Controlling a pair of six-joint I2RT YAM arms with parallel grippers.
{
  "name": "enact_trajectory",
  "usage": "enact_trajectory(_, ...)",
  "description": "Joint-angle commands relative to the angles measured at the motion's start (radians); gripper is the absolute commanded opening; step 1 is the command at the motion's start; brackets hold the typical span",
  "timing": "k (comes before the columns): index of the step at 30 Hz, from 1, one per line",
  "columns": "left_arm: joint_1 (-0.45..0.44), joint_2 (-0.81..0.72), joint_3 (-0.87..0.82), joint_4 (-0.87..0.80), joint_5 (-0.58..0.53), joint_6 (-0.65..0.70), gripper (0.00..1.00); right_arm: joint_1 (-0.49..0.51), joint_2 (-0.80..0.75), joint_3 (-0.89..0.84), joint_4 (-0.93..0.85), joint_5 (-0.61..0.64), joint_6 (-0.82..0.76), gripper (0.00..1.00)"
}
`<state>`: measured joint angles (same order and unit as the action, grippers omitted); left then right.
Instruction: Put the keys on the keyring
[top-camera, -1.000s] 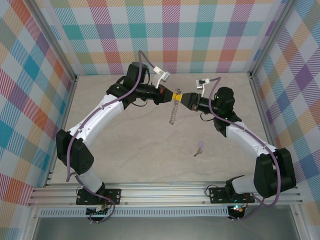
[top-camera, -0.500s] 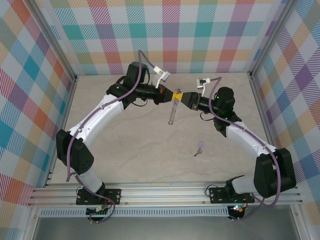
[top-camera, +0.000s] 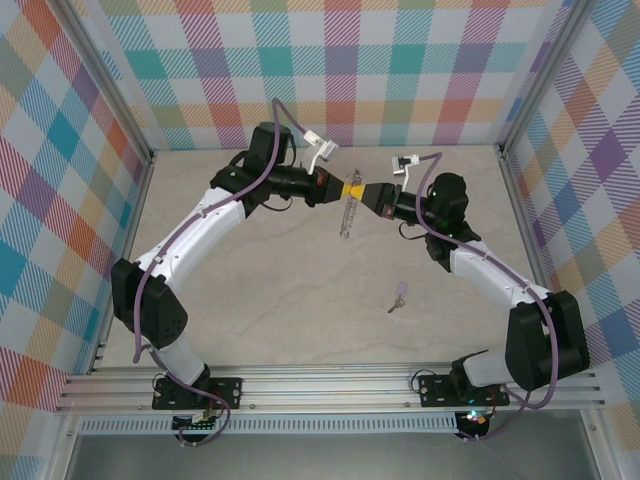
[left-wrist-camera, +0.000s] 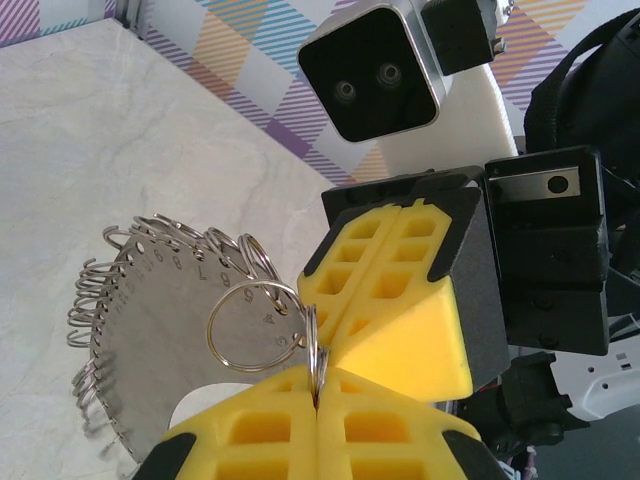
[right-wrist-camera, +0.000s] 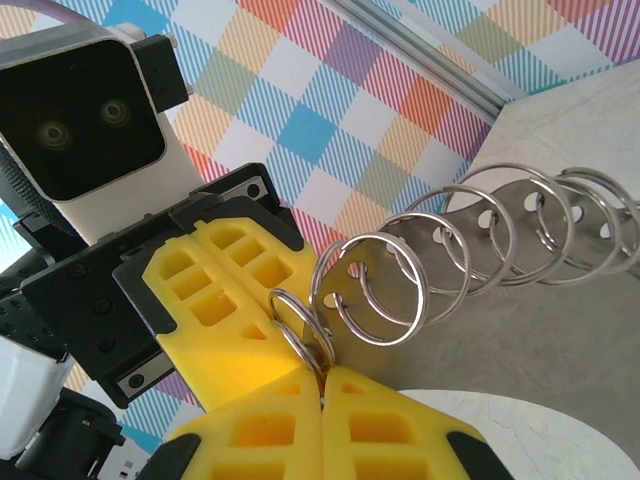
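**Both tools on the ring, key waiting on the table**

We see the left tool (top-camera: 349, 186) and the right tool (top-camera: 367, 191) meeting nose to nose above the far half of the pale stone-patterned table (top-camera: 250, 290). Each has its yellow pads pressed together. Between them they pinch the large, flat silver-grey metal keyring (top-camera: 346, 218), gripping the thin wire of one of the small silvery split rings (right-wrist-camera: 365, 290) strung along its rim.

The tiny key with the lilac head and short silvery blade (top-camera: 400, 293) lies on the table, well apart from both tools and nearer the right arm.

What worries us:
- The hold is on thin round wire, so the keyring could twist or slide out of the foam.
- The two tools sit almost touching, so any uneven pull could bend the split ring or tear it free from one side.
- Neither tool is free for the key. When one lets go, the keyring may swing or drop.

From above, the keyring appears edge-on. Its long axis runs from the grip toward the near edge, leaning slightly left. The key lies slantwise, with its head toward the far right and its blade pointing near-left.
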<state>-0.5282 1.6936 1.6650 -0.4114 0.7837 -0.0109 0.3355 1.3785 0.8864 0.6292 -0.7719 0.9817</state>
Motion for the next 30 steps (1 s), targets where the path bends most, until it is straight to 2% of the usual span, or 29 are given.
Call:
enact_trajectory(1, -0.004, 0.003, -0.005, 0.024, 0.072, -0.001, 0.0, 0.005, 0.017, 0.039, 0.066, 0.012, 0.006, 0.0)
enact_trajectory(4, -0.004, 0.001, -0.007, 0.023, 0.053, -0.003, 0.02, 0.004, 0.019, 0.036, 0.075, 0.017, 0.009, 0.0)
enact_trajectory(9, -0.004, -0.009, -0.017, 0.035, 0.013, -0.015, 0.26, 0.004, 0.014, 0.025, 0.072, 0.032, 0.002, 0.0)
enact_trajectory(14, -0.003, -0.021, -0.031, 0.064, -0.018, -0.036, 0.39, 0.004, 0.01, 0.013, 0.053, 0.049, -0.016, 0.0)
enact_trajectory(21, 0.004, -0.046, -0.065, 0.114, -0.073, -0.074, 0.49, 0.005, 0.013, -0.001, 0.044, 0.06, -0.03, 0.0)
enact_trajectory(30, 0.025, -0.067, -0.102, 0.203, -0.084, -0.143, 0.63, 0.004, 0.02, -0.008, 0.04, 0.076, -0.038, 0.0)
